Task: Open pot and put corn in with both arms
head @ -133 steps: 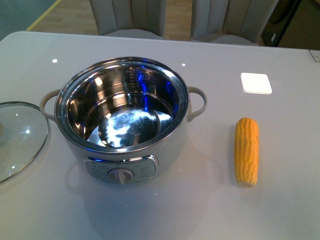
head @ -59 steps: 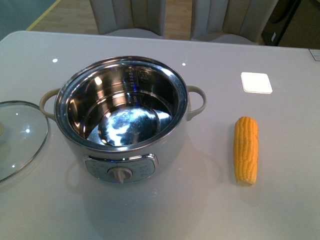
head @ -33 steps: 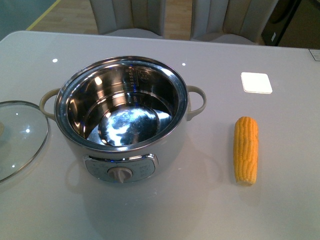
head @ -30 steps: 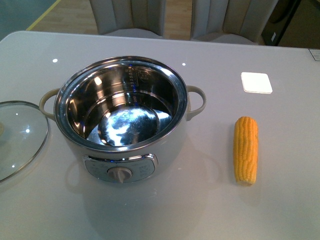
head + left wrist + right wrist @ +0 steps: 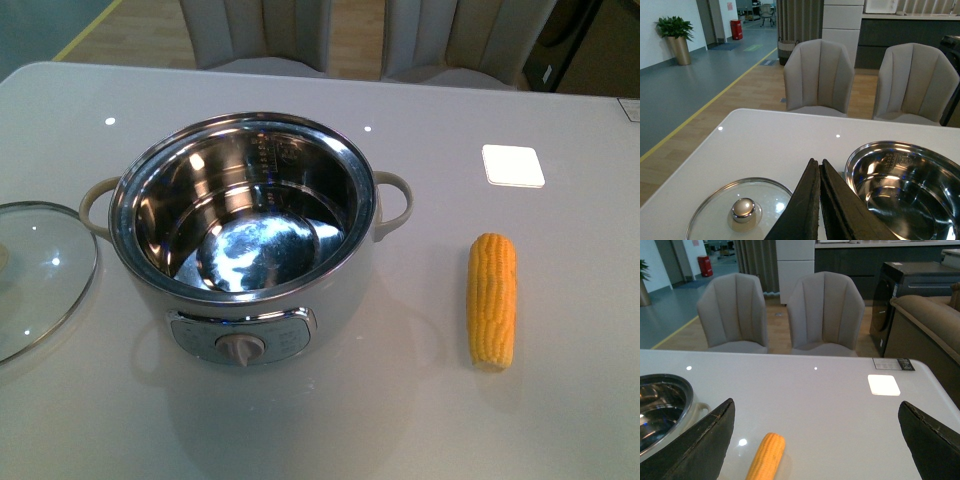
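Pressed together, the left jaws hold nothing; the right jaws gape wide, also empty. At three o'clock from the open pot (image 5: 240,215) lies the corn (image 5: 492,301).

1. The pot (image 5: 243,230) stands on the table (image 5: 400,410), left of the middle, with its knob toward the near edge.
2. The glass lid (image 5: 40,275) lies flat near the left edge, just beside the pot.
3. The corn (image 5: 492,300) lies right of the pot, well apart, pointing from near edge to far edge.
4. A square pad (image 5: 512,166) lies behind the corn.
5. One chair (image 5: 255,35) stands beyond the far edge, a second chair (image 5: 460,40) to its right.
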`<move>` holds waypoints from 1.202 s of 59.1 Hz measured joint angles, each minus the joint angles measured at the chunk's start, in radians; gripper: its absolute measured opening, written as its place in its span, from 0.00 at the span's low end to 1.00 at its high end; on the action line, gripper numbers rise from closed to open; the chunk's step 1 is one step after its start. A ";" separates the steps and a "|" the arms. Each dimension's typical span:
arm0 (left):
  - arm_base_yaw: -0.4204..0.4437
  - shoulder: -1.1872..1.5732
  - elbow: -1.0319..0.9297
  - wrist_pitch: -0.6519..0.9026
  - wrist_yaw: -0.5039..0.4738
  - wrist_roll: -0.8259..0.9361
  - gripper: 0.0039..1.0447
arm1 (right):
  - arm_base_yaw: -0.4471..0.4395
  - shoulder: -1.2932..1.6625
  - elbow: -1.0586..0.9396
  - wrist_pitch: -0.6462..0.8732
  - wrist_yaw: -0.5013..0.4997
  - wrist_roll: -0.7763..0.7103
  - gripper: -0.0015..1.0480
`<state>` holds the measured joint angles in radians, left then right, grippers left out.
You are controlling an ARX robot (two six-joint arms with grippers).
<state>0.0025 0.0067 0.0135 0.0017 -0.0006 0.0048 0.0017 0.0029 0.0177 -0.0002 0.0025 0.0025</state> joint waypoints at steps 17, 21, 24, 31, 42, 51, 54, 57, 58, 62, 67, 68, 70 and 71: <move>0.000 -0.001 0.000 0.000 0.000 -0.002 0.32 | 0.020 0.240 0.165 -0.388 0.026 0.133 0.92; 0.000 -0.001 0.000 0.000 0.000 -0.002 0.44 | 0.041 0.371 0.224 -0.550 0.031 0.185 0.92; 0.000 -0.001 0.000 0.000 0.000 -0.002 0.53 | 0.053 0.413 0.230 -0.566 0.032 0.198 0.92; 0.000 -0.001 0.000 0.000 0.000 -0.002 0.72 | 0.091 0.502 0.262 -0.492 0.055 0.216 0.92; 0.000 -0.001 0.000 0.000 0.000 -0.002 0.95 | 0.161 0.806 0.312 -0.253 0.071 0.242 0.92; 0.000 -0.001 0.000 0.000 0.000 -0.002 0.94 | 0.212 1.124 0.360 -0.037 0.076 0.249 0.92; 0.000 -0.001 0.000 0.000 0.000 -0.002 0.94 | 0.219 1.202 0.376 0.010 0.080 0.249 0.92; 0.000 -0.001 0.000 0.000 0.000 -0.002 0.94 | 0.223 1.292 0.397 0.058 0.082 0.250 0.92; 0.000 -0.001 0.000 0.000 0.000 -0.003 0.94 | 0.223 1.310 0.402 0.067 0.081 0.250 0.92; 0.000 -0.001 0.000 0.000 0.000 -0.003 0.94 | 0.224 1.431 0.438 0.120 0.070 0.254 0.92; 0.000 -0.001 0.000 0.000 0.000 -0.003 0.94 | 0.224 1.535 0.472 0.163 0.058 0.258 0.92; 0.000 -0.001 0.000 0.000 0.000 -0.002 0.94 | 0.224 1.563 0.483 0.174 0.060 0.260 0.92; 0.000 -0.001 0.000 0.000 0.000 -0.002 0.94 | 0.224 1.625 0.510 0.192 0.066 0.261 0.92; 0.000 -0.001 0.000 0.000 0.000 -0.003 0.94 | 0.224 1.649 0.521 0.197 0.069 0.264 0.92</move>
<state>0.0025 0.0055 0.0135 0.0013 -0.0006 0.0021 0.2253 1.6516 0.5392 0.1970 0.0715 0.2665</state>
